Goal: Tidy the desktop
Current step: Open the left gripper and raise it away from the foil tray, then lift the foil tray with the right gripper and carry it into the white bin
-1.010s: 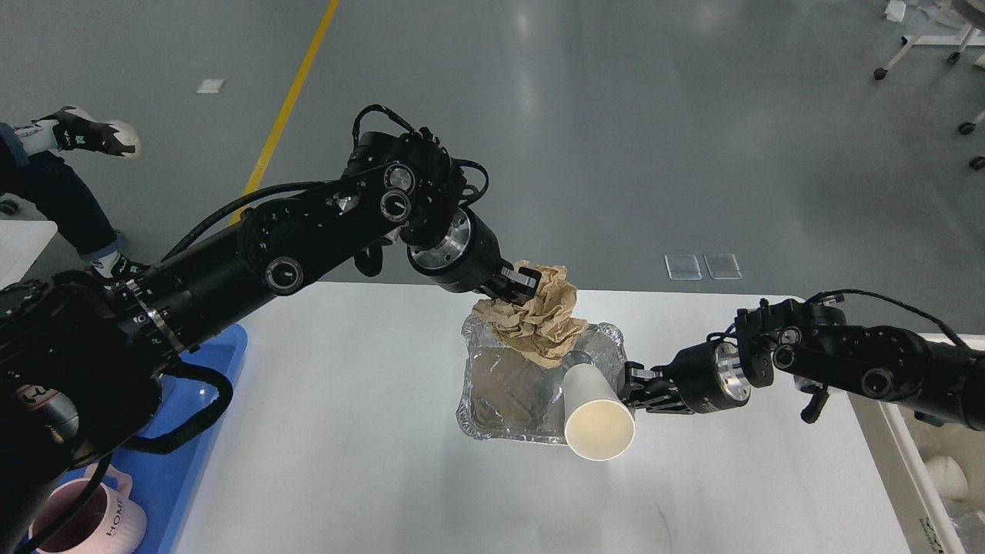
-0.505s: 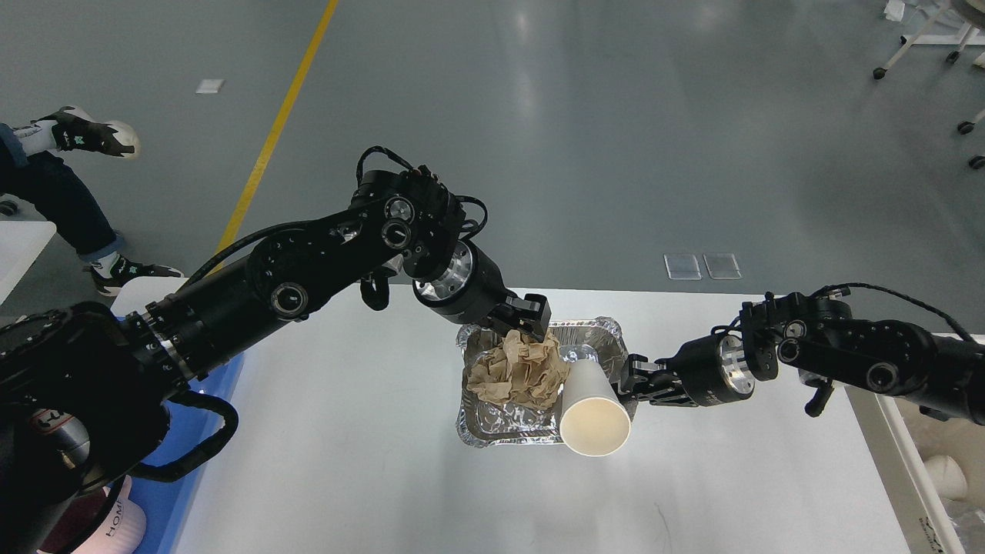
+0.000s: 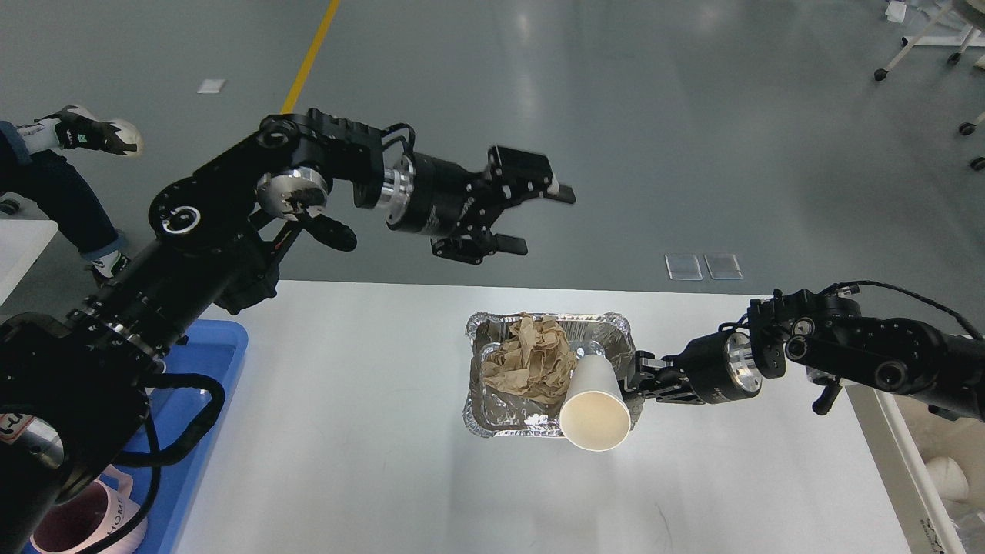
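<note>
The white desktop point(image 3: 362, 431) fills the lower part of the head view. A foil tray point(image 3: 492, 419) sits at its middle with a crumpled brown paper ball point(image 3: 531, 358) lying in it. A white paper cup point(image 3: 592, 404) lies tilted over the tray's right front edge, mouth toward me. My left gripper point(image 3: 539, 219) is open and empty, raised well above the table beyond its far edge. My right gripper point(image 3: 635, 381) sits right at the cup's right side, touching or holding the cup and the tray rim; its fingers are dark and partly hidden.
A blue plastic tray point(image 3: 219, 354) stands at the left table edge with a pink mug point(image 3: 100, 523) near its front. A cream bin point(image 3: 916, 462) stands off the right edge. A seated person's legs point(image 3: 54, 192) show at far left.
My left gripper let go of the brown paper ball, which now lies in the foil tray, then rose and swung up and back, open. The right gripper and cup barely moved.
</note>
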Robot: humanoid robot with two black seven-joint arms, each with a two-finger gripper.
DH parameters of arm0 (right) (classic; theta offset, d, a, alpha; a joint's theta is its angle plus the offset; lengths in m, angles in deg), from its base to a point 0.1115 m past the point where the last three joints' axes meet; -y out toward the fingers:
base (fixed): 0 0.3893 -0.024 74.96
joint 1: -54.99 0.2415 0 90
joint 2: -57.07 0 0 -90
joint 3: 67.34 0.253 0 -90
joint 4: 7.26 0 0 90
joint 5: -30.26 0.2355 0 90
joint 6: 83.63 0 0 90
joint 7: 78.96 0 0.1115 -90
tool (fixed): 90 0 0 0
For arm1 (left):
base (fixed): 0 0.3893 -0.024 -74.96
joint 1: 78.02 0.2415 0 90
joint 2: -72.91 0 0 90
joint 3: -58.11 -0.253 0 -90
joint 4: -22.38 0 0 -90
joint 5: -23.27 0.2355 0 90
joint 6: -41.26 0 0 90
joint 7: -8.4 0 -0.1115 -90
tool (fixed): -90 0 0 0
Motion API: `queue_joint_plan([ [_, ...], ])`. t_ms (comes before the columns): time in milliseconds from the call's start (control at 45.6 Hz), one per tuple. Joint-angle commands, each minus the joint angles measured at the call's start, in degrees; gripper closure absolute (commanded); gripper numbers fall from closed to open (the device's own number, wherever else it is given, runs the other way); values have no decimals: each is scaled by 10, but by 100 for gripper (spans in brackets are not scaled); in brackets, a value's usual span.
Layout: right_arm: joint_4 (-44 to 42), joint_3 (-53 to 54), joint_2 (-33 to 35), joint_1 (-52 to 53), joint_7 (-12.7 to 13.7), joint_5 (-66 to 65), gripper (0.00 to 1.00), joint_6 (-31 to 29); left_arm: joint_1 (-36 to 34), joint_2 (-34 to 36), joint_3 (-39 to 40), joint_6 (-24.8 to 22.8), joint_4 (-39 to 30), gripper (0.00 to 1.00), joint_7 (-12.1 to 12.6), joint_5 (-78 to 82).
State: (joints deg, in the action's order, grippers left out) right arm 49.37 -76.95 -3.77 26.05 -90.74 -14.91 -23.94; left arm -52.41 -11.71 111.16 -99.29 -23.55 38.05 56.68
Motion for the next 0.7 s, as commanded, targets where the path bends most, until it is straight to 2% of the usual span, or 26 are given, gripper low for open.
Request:
queue_joint_plan([
  [0,0,0,1,-1,0,0,100,0,2,-10,57,22,33,2,-9,-90],
  [66,0,4,10,-1,0,3,100,1,12,-11,92,56,46,2,-17,-174],
  [110,0,4,13,-1,0,11,100,1,21,-10,109,92,66,2,-14,-235],
  [176,0,6,18,-1,-1,22,100,1,24,-12,122,148,102,2,-14,-316],
  [241,0,10,27,-2,-1,31,100,4,26,-12,130,182,130,2,-18,-387],
  [307,-1,20,41,-5,-1,45,100,8,37,-12,138,198,153,2,-18,-438],
  [461,-2,33,60,-24,-2,83,100,13,95,-19,149,197,193,2,-21,-472],
  [549,-3,42,72,-37,-1,118,100,24,137,-48,192,203,196,2,-23,-480],
  [615,-3,42,90,-41,-1,145,100,25,153,-54,205,223,197,2,-26,-478],
  [681,-3,44,113,-43,-1,170,100,25,162,-53,203,263,198,2,-28,-474],
])
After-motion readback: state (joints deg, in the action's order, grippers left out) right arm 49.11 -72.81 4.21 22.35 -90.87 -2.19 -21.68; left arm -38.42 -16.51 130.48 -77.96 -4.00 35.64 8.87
